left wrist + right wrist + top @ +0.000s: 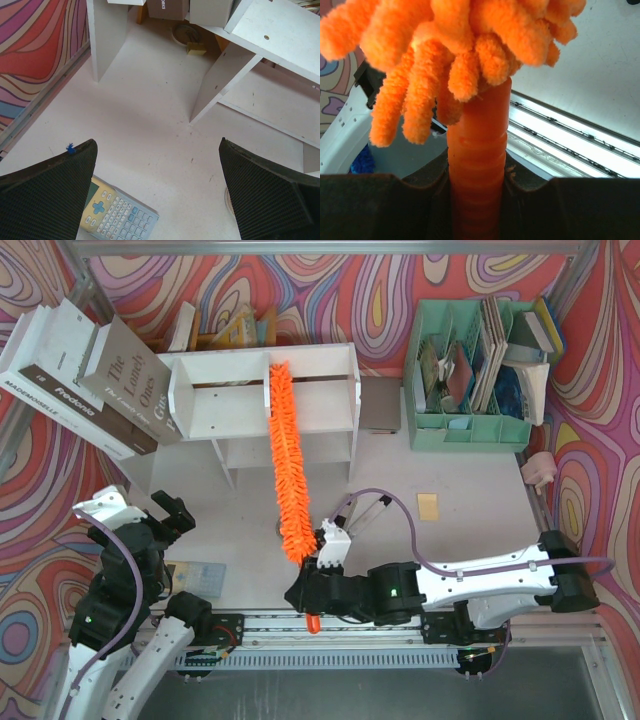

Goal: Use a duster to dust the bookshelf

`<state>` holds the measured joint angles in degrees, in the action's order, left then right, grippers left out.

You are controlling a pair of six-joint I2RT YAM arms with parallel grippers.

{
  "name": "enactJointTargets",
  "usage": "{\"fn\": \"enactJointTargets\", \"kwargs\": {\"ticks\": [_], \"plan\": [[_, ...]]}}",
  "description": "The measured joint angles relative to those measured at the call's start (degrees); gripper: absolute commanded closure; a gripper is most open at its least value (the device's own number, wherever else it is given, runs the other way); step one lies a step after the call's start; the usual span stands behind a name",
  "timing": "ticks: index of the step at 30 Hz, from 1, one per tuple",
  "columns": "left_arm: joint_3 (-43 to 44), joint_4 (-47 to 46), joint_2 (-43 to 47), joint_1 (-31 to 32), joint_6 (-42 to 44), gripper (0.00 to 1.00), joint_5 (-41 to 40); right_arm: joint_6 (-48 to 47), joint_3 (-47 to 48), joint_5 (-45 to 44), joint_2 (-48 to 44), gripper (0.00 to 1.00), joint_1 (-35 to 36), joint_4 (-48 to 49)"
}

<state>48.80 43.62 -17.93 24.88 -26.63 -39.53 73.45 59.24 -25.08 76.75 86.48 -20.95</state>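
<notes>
We are dusting the shelf (310,365) top, right gripper (306,592) clamping the duster (285,470), left gripper (172,510) gaping; next, likely sweeping toward three o'clock.

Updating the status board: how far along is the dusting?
Done: right gripper shut on the duster handle. In hand: its tip reaches the bookshelf top. To do: lower tier; what's already wiped can't be judged. Left gripper open, off the shelf.

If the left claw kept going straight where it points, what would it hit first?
Likely the bare white table ahead of the left gripper, past the calculator and short of the bookshelf upright, though depth is unclear.
</notes>
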Motion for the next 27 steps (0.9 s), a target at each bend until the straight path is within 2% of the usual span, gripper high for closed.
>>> {"fn": "enactJointTargets", "kwargs": {"ticks": [12, 27], "plan": [[0.0, 0.0, 0.0, 0.0, 0.0, 0.02, 0.0, 9.4, -5.9, -5.5, -10.6, 1.00, 0.1, -7.3], [0.0, 0.0, 0.0, 0.0, 0.0, 0.02, 0.0, -0.9, -2.4, 0.0, -1.6, 1.00, -0.2, 2.2]]}}
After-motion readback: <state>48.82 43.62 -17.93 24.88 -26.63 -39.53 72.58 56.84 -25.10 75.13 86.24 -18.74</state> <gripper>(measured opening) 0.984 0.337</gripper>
